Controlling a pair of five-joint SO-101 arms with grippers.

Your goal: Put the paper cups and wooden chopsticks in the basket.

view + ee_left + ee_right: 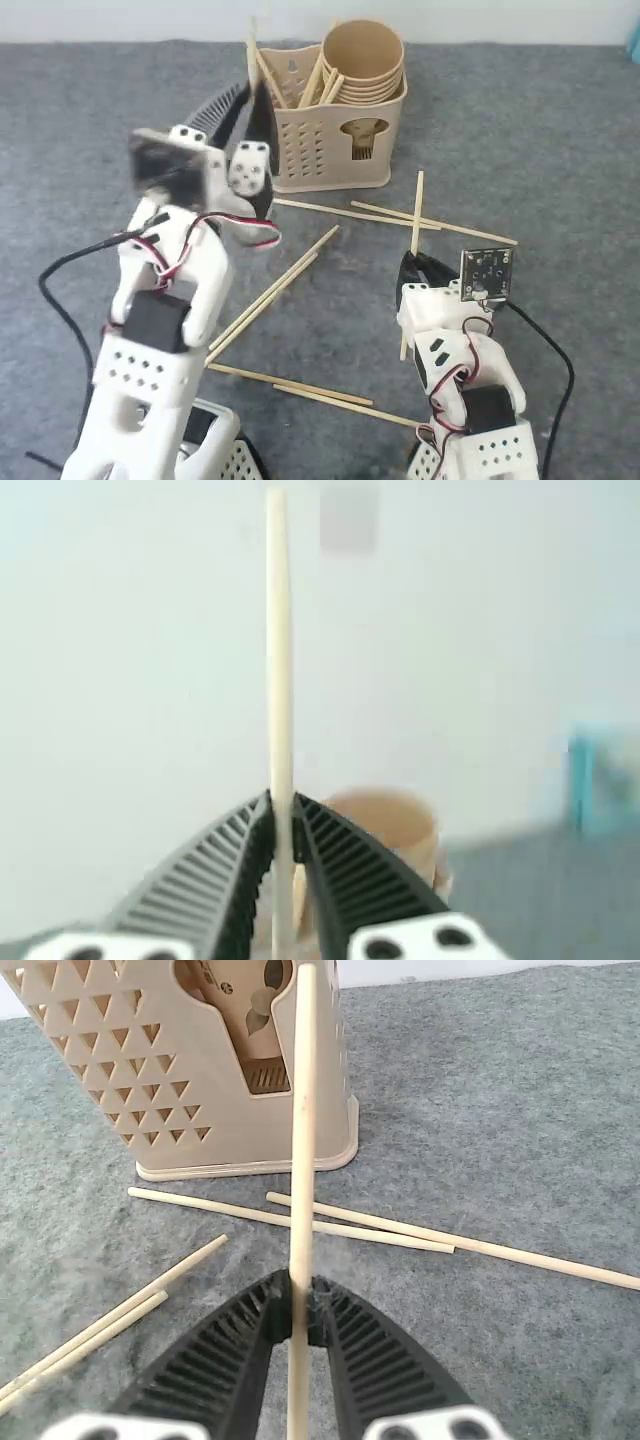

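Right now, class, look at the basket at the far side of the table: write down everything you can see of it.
The basket is beige, looks like plastic, and stands upright on the grey mat. Its walls are pierced with rows of small holes, and one side has a larger cut-out. A stack of paper cups sits inside, with several chopsticks leaning beside the stack.

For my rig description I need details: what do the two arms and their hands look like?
The left arm and the right arm are white plastic shells with black motors at the joints. Thin red, white and black wires loop along them, and a thick black cable trails from each. The left hand and right hand have black, ribbed fingers tapering to tips.
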